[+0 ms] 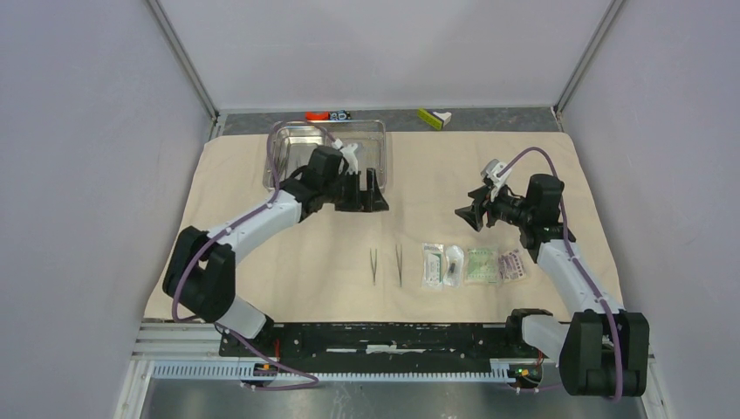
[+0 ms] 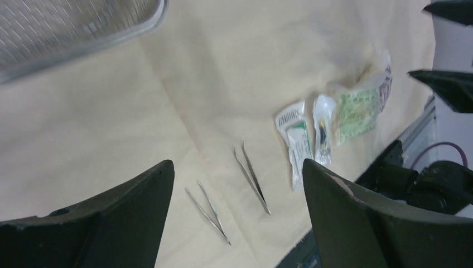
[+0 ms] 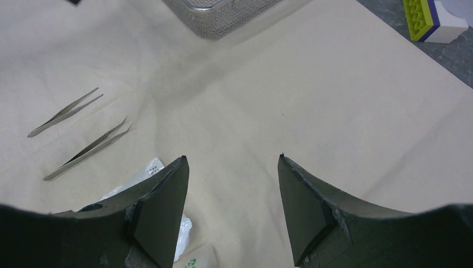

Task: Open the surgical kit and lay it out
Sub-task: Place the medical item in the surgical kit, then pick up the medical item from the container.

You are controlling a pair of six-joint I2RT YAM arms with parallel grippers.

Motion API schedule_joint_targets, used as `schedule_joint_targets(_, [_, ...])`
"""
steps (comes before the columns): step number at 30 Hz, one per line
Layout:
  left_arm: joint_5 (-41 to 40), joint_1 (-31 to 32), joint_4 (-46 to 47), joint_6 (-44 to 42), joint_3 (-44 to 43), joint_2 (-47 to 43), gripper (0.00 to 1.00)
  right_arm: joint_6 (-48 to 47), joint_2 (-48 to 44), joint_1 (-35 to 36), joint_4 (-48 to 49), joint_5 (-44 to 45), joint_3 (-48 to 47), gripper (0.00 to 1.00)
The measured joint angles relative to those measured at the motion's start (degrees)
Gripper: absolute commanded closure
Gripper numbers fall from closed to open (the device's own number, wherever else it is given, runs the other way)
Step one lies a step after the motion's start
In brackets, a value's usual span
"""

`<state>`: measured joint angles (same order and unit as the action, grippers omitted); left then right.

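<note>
The beige cloth wrap [image 1: 436,175] lies spread flat over the table. The steel tray [image 1: 293,140] stands on it at the back left. Two thin metal tweezers [image 1: 373,264] [image 1: 399,263] lie side by side near the front, also in the left wrist view [image 2: 207,211] [image 2: 252,177]. Several sealed packets [image 1: 471,264] lie in a row to their right. My left gripper [image 1: 366,194] is open and empty, above the cloth by the tray's front edge. My right gripper [image 1: 467,214] is open and empty, above the cloth behind the packets. No scissors show.
A yellow-green and white object [image 1: 434,117] and small orange and black pieces [image 1: 325,115] lie on the dark strip behind the cloth. White walls close in the left, back and right. The arms' mounting rail [image 1: 375,336] runs along the front edge.
</note>
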<state>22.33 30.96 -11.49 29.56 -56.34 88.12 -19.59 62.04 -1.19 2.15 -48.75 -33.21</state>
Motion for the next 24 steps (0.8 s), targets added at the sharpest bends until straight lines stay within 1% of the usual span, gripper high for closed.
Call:
schedule_joint_targets(3, [-2.36, -1.79, -5.07, -6.12, -7.39, -1.64, 0.02, -0.02, 0.17, 0.0, -0.72, 0.28, -0.33, 0.34])
schedule_joint_targets(7, [-5.01, -6.69, -10.69, -12.35, -14.88, -1.77, 0.02, -0.28, 0.26, 0.0, -1.14, 0.74, -0.52, 0.33])
schedule_joint_targets(10, [-6.91, -11.8, -14.1, -16.28, -19.67, 0.52, 0.06, -0.87, 0.28, 0.0, -1.86, 1.03, -0.68, 0.33])
schedule_joint_targets(14, [-9.14, -17.46, -18.73, -21.44, -26.08, 6.97, 0.14, -2.12, 0.98, 0.0, -3.82, 1.14, -1.86, 0.33])
schedule_joint_targets(17, [-11.17, -20.37, -22.84, -25.92, -32.2, 14.19, 0.22, -3.3, 1.66, -0.02, -5.27, 1.31, -2.69, 0.33])
schedule_joint_targets(21, [-14.53, -22.43, -26.75, -31.04, -37.9, 22.36, 0.24, -5.25, 2.69, -0.07, -7.76, 1.38, -3.93, 0.34])
schedule_joint_targets(24, [-18.67, -23.28, -29.57, -35.15, -42.58, 27.98, 0.28, -6.69, 3.67, -0.07, -9.38, 1.38, -4.85, 0.34])
